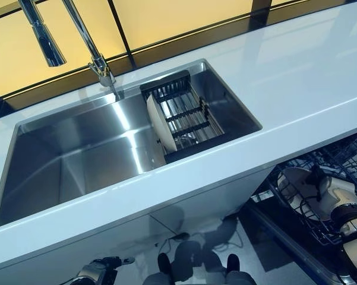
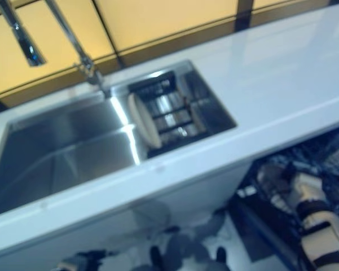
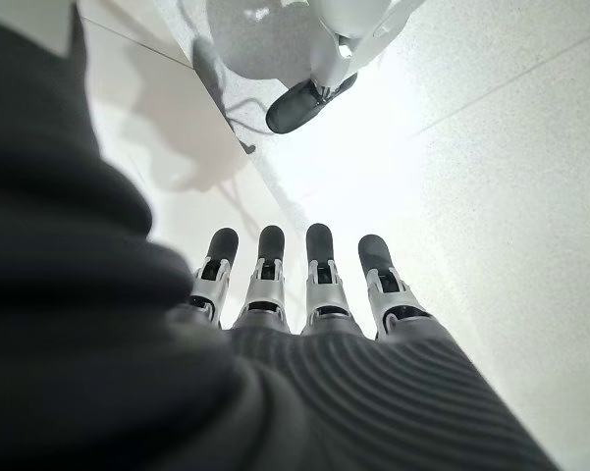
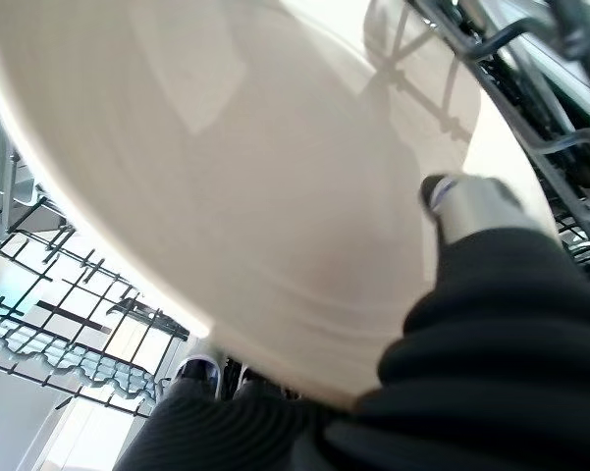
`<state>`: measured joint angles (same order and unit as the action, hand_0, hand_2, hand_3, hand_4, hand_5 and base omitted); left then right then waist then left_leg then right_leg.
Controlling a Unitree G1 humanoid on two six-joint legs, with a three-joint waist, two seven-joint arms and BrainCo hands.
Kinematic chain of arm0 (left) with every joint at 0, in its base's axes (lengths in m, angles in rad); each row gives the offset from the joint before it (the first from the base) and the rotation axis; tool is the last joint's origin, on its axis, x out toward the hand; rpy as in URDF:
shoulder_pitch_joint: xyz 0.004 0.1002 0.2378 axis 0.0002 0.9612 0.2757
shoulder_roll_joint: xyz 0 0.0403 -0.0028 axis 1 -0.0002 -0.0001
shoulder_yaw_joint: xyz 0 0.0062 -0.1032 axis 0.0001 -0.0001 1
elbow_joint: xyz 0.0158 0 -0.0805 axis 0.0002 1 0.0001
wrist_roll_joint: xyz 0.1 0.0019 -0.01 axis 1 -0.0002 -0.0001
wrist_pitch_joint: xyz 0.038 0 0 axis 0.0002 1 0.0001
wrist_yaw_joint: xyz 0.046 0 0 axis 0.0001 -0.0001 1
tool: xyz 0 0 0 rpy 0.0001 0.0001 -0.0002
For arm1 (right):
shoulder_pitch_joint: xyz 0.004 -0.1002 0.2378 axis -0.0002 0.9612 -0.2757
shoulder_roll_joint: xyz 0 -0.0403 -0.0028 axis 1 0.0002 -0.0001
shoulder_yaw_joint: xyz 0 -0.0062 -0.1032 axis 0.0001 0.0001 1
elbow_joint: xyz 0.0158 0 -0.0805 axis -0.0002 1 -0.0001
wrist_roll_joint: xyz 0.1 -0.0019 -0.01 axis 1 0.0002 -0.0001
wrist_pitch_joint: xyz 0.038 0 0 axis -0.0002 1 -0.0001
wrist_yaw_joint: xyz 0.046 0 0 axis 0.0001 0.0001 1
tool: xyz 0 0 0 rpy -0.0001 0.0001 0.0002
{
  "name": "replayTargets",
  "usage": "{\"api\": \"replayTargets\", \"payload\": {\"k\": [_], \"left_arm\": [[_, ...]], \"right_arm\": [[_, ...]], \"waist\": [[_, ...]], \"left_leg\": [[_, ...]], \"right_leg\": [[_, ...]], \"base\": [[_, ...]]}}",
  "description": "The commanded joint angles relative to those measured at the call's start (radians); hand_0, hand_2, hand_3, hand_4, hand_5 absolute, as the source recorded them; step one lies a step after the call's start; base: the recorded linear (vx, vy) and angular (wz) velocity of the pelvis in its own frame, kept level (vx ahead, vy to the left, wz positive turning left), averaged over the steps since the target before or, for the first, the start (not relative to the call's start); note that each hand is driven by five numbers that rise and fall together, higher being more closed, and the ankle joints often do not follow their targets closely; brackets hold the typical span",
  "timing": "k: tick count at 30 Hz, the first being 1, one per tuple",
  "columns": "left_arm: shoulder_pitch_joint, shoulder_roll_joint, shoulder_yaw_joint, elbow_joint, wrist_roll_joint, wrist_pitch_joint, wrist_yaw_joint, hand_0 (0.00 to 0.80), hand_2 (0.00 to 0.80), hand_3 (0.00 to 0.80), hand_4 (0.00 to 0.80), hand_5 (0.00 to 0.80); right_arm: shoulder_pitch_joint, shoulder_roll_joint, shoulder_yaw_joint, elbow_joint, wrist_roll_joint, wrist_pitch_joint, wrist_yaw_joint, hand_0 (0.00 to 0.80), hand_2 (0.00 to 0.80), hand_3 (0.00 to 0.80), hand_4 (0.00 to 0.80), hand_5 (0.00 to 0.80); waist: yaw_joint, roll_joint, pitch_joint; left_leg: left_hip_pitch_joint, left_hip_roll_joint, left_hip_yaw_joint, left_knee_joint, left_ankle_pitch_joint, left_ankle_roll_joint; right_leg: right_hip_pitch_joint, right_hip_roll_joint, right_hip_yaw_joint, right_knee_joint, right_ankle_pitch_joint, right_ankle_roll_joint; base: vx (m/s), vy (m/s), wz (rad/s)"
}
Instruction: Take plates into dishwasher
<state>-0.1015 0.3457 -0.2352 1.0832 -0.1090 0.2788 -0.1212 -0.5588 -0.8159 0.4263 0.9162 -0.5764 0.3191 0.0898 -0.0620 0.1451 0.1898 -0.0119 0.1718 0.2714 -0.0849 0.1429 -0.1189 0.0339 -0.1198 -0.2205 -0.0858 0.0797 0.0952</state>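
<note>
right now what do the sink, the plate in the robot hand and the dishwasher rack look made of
Sink: brushed stainless steel by the look, with streaky grey reflections on its walls.

Plate, held by the right robot hand: likely glazed ceramic, cream and smooth, with soft sheen and the rack wires mirrored faintly in it.

Dishwasher rack: thin wire grid, probably coated metal; the coating cannot be confirmed.

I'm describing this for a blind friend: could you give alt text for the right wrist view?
A large cream plate fills the view, gripped by the robot's right hand, whose thumb presses on its face. Behind the plate, the dark wire dishwasher rack shows.
</note>
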Motion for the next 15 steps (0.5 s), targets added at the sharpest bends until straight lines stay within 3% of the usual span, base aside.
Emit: {"api": "replayTargets", "payload": {"k": [1, 9, 15], "left_arm": [[-0.070, 0.034, -0.032, 0.031, 0.038, 0.015, 0.017, 0.000, 0.000, 0.000, 0.000, 0.000], [-0.043, 0.047, -0.010, 0.027, 0.050, 0.014, 0.003, 0.000, 0.000, 0.000, 0.000, 0.000], [-0.020, 0.072, 0.014, 0.029, 0.057, 0.014, -0.016, 0.000, 0.000, 0.000, 0.000, 0.000]], "right_arm": [[-0.025, 0.026, 0.001, -0.010, 0.008, 0.028, -0.054, 0.000, 0.000, 0.000, 0.000, 0.000], [0.019, -0.060, -0.070, -0.128, 0.056, 0.075, -0.036, 0.000, 0.000, 0.000, 0.000, 0.000], [0.072, -0.218, -0.179, -0.244, 0.099, 0.078, -0.021, 0.000, 0.000, 0.000, 0.000, 0.000]], "waist": [[0.022, -0.095, 0.007], [0.000, -0.123, -0.008], [-0.029, -0.157, -0.030]], "left_leg": [[0.075, 0.024, 0.004, -0.002, -0.056, -0.028], [0.095, 0.030, 0.016, -0.002, -0.062, -0.028], [0.118, 0.036, 0.037, -0.002, -0.068, -0.026]], "right_leg": [[-0.025, -0.049, 0.028, -0.001, 0.008, 0.055], [-0.013, -0.039, 0.038, -0.001, 0.008, 0.058], [-0.004, -0.024, 0.052, -0.001, 0.008, 0.060]], "base": [[0.033, 0.011, 0.00], [0.047, 0.031, -0.01], [0.048, 0.036, -0.06]]}}
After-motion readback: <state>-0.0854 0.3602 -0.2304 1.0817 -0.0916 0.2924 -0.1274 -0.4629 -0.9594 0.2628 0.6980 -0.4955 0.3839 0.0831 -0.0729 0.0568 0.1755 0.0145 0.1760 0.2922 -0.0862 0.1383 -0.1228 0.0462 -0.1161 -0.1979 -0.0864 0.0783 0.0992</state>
